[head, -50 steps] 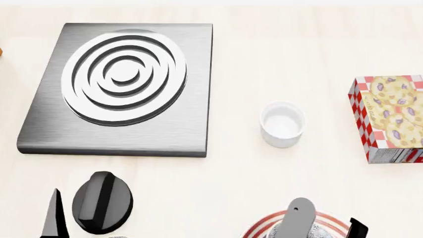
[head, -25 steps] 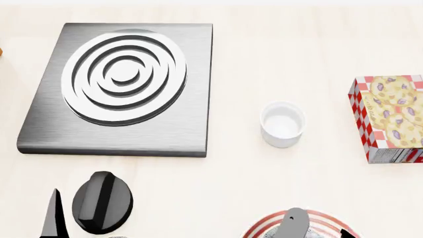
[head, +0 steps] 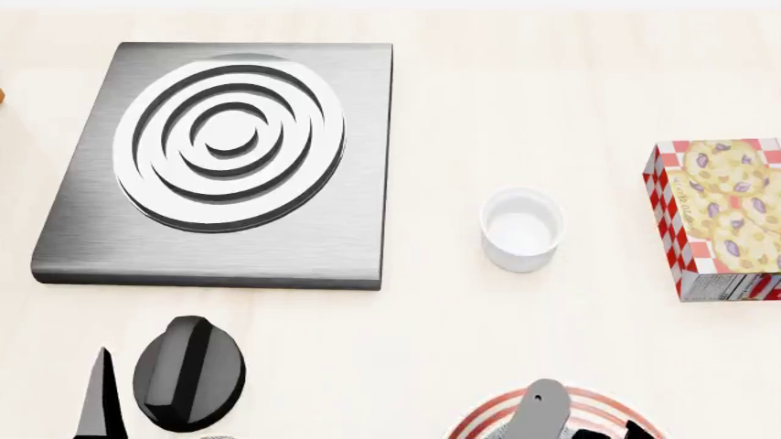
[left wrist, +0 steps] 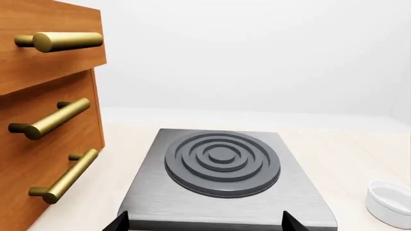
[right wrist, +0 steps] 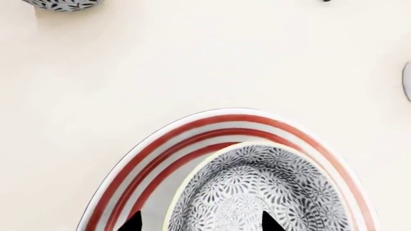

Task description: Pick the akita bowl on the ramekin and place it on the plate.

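Note:
In the right wrist view the akita bowl (right wrist: 257,192), white with a dense black-grey pattern, sits upright on the plate (right wrist: 154,149), which has red rings round its rim. My right gripper (right wrist: 200,222) is open over the bowl. One fingertip (right wrist: 132,222) is outside the bowl's wall above the plate, the other (right wrist: 270,222) is over its inside. The head view shows the plate (head: 482,419) at the near edge, partly under my right arm (head: 537,412). The ramekin (head: 521,229) stands bare in mid-table. My left gripper (left wrist: 204,224) is open and holds nothing.
A grey burner slab (head: 226,155) with raised rings lies at the left. At the right edge is a cookie box (head: 720,215). Wooden drawers (left wrist: 45,120) with brass handles stand beside the slab. A second speckled bowl (right wrist: 64,4) sits apart from the plate.
My right arm has dropped toward the near edge of the head view over the plate, mostly in the first half second. The left arm and the ramekin have not moved.

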Controlling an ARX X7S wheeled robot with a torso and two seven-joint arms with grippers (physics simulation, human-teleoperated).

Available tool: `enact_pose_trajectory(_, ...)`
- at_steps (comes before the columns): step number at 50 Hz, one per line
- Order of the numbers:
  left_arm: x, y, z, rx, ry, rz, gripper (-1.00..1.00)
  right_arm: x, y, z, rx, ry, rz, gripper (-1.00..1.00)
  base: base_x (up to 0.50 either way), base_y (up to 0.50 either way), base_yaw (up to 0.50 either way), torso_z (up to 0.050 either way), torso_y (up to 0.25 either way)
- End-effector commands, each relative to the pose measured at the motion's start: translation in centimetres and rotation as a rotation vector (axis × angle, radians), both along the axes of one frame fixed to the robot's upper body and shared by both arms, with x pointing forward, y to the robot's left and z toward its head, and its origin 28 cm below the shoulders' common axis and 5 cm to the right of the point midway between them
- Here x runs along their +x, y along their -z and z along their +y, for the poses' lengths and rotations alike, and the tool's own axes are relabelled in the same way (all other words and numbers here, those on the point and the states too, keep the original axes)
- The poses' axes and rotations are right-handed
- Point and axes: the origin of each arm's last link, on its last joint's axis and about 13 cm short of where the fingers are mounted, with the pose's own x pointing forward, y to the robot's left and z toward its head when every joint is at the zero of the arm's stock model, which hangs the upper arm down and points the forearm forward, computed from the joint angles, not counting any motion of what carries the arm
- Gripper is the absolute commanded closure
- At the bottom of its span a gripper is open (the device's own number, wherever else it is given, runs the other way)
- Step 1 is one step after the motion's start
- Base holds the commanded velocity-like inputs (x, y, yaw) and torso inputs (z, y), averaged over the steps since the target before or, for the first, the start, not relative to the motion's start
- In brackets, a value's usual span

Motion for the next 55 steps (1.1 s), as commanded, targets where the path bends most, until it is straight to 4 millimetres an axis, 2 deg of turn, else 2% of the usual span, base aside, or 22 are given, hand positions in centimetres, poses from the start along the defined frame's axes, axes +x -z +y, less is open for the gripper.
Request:
enact_pose_trajectory(1, 0.0, 0.0, 0.0, 0.001, -0.001, 0.000, -1.00, -0.1, -0.4, 0.1, 0.013, 0.018, -0.030, -1.00, 0.00, 0.00, 0.00, 0.000, 0.000)
enact_pose_trajectory(12, 0.0, 0.0, -0.1, 0.002, 0.001, 0.002, -1.00, -0.9, -0.7, 0.5, 0.043, 0.031, -0.078, -1.00, 0.00, 0.00, 0.00, 0.000, 0.000)
enact_pose_trajectory(26, -0.1, 0.0, -0.1, 0.003, 0.002, 0.005, -1.00, -1.8, -3.3, 1.4, 0.192, 0.031, -0.234, -1.00, 0.00, 0.00, 0.00, 0.000, 0.000)
enact_pose_trajectory(33, -0.1, 0.0, -0.1, 0.004, 0.002, 0.007, -1.00, -1.7, -3.8, 1.4, 0.257, 0.059, -0.305, -1.00, 0.00, 0.00, 0.00, 0.000, 0.000)
enact_pose_trajectory(55, 0.0, 0.0, 0.0, 0.001, -0.001, 0.012, -1.00, -1.2, -3.5, 1.7, 0.577, 0.111, -0.477, -1.00, 0.00, 0.00, 0.00, 0.000, 0.000)
